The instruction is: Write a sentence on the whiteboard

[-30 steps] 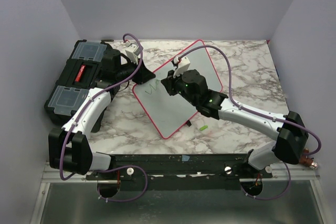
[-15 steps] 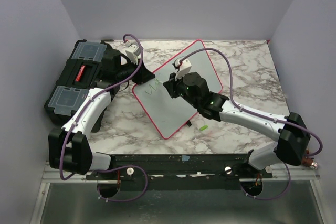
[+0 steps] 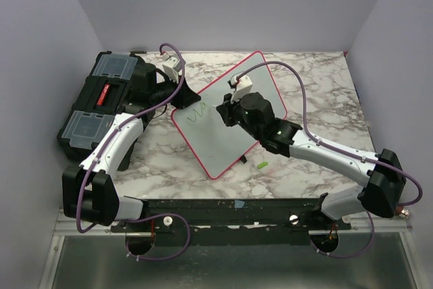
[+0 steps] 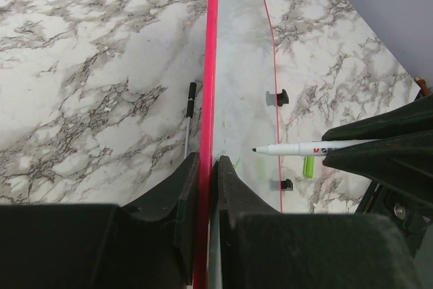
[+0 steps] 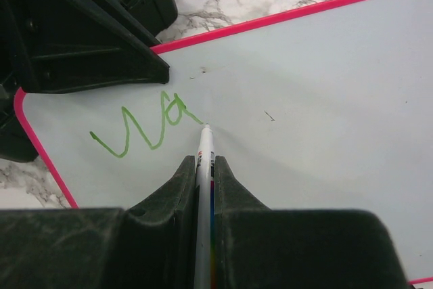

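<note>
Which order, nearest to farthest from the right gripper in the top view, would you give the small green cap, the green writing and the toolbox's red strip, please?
1. The green writing, on the whiteboard just left of the right gripper.
2. The small green cap, on the table nearer the arm bases.
3. The toolbox's red strip, far left.

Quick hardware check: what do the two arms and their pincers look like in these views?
Both arms match: the left arm and right arm have white link shells, black joint housings and a purple cable looping along each. Small green lights glow on the right arm's wrist. The left pincer and right pincer have matte black, wedge-shaped fingers.
</note>
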Controlling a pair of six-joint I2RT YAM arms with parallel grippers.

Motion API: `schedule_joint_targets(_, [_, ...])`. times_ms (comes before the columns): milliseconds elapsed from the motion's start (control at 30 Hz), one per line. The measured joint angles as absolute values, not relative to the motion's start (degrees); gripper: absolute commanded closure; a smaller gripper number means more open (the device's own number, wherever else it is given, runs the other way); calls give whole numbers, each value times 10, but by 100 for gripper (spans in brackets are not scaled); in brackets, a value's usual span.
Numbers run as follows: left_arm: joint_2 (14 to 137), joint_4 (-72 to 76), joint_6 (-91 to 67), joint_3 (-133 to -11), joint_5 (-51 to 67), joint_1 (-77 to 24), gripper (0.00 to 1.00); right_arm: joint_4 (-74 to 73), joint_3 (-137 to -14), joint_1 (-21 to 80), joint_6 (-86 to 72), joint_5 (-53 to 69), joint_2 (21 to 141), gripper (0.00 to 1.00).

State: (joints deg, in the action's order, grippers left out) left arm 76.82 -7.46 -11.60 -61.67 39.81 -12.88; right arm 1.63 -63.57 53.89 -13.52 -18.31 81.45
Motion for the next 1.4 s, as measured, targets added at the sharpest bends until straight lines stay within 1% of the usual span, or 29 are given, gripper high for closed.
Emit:
schedule_joint_targets(300, [768, -76, -115, -617, 398, -129, 100, 16, -669, 539, -134, -183, 804, 99])
schedule_joint_targets(567, [768, -76, -115, -617, 399, -129, 100, 25, -702, 539, -132, -184, 848, 100])
schedule_joint_targets(1000, [768, -79, -113, -617, 397, -129, 100, 29, -700, 539, -128, -189, 865, 99])
schedule_joint_targets(1400, [768, -81, -110, -617, 396, -128, 100, 35, -650, 539, -142, -188, 840, 99])
